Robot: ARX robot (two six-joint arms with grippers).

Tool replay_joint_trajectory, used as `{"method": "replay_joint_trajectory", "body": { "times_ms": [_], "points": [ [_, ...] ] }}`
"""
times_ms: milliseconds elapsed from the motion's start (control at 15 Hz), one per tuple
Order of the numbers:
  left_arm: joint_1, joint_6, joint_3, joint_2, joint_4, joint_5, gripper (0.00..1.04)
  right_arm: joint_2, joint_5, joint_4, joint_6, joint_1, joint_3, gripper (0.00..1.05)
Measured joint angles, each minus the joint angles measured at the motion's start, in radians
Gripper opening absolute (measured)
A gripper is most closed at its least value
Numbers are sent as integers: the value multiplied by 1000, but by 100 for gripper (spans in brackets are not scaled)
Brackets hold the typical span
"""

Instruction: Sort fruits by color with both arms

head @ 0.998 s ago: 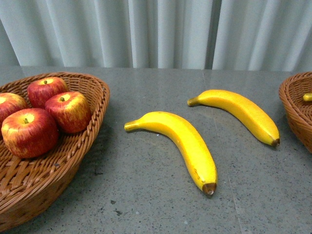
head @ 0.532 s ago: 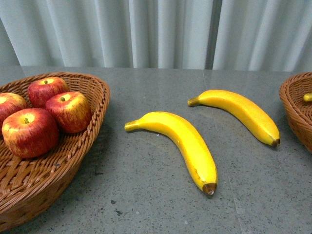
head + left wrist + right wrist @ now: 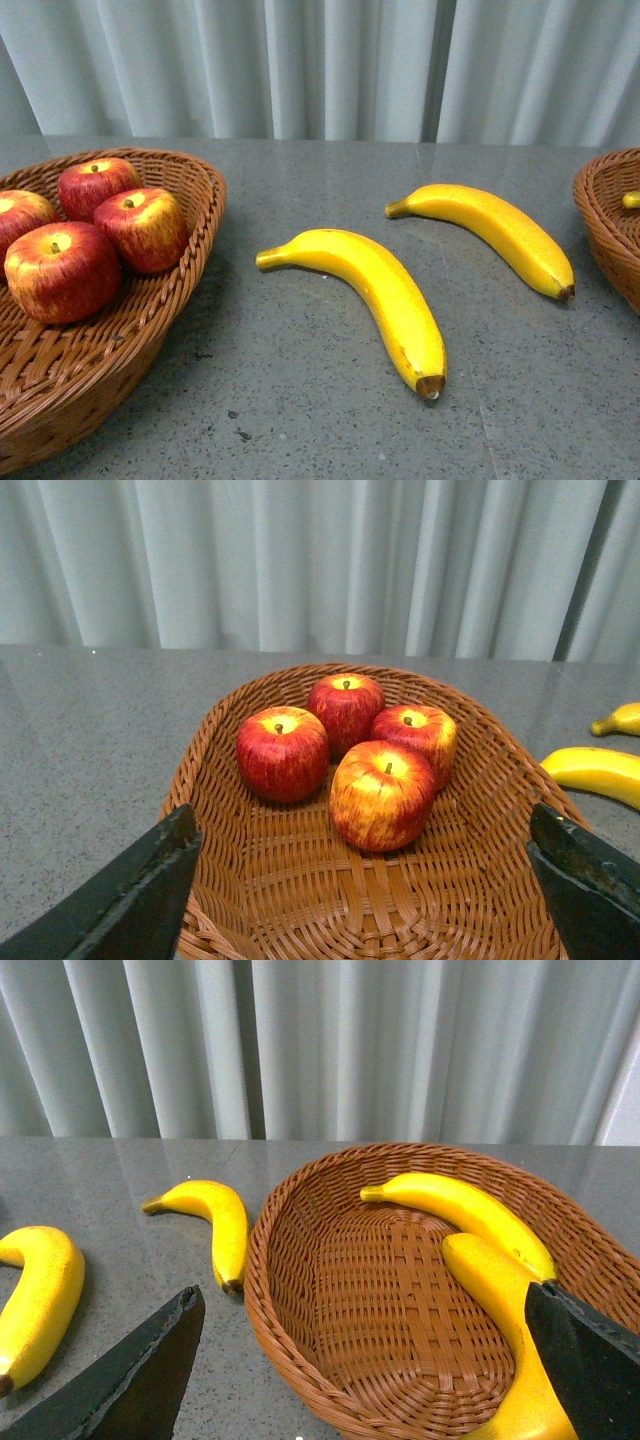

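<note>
Left basket: a shallow brown woven wicker basket (image 3: 205, 215) sits on the left of the grey speckled desk (image 3: 330, 420); it serves as the red bin.
Apples: four glossy red apples with yellow tops and short stems (image 3: 383, 795) are bunched together in it, touching one another, so the red sorting looks done.
Right basket: a matching brown wicker basket (image 3: 270, 1260) at the desk's right edge holds two long bright-yellow bananas (image 3: 460, 1210) lying side by side; this is the yellow bin.
Loose fruit: two more curved yellow bananas with brown tips lie flat on the bare desk between the baskets. One (image 3: 375, 290) is near the middle, the other (image 3: 495, 228) closer to the right basket. Neither is sorted yet.
Left fingers: the black left fingers (image 3: 140, 890) are spread wide and empty, facing the apple basket from above its near rim, touching nothing.
Right fingers: the black right fingers (image 3: 140, 1370) are also wide and empty, looking over the banana basket.
Step in hand: opening the left gripper while both arms hold still; for the loose bananas, the right arm seems better placed, being nearer both.
Backdrop: a pale pleated curtain (image 3: 330, 70).
</note>
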Motion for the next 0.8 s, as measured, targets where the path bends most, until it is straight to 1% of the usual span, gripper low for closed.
{"method": "replay_joint_trajectory", "body": {
  "times_ms": [599, 665, 798],
  "points": [
    [0, 0, 0, 0, 0, 0, 98, 0, -2, 1, 1, 0, 0, 98],
    [0, 0, 0, 0, 0, 0, 98, 37, -65, 84, 35, -5, 1, 98],
    [0, 0, 0, 0, 0, 0, 98, 280, -65, 309, 53, 69, 51, 98]
  ]
}}
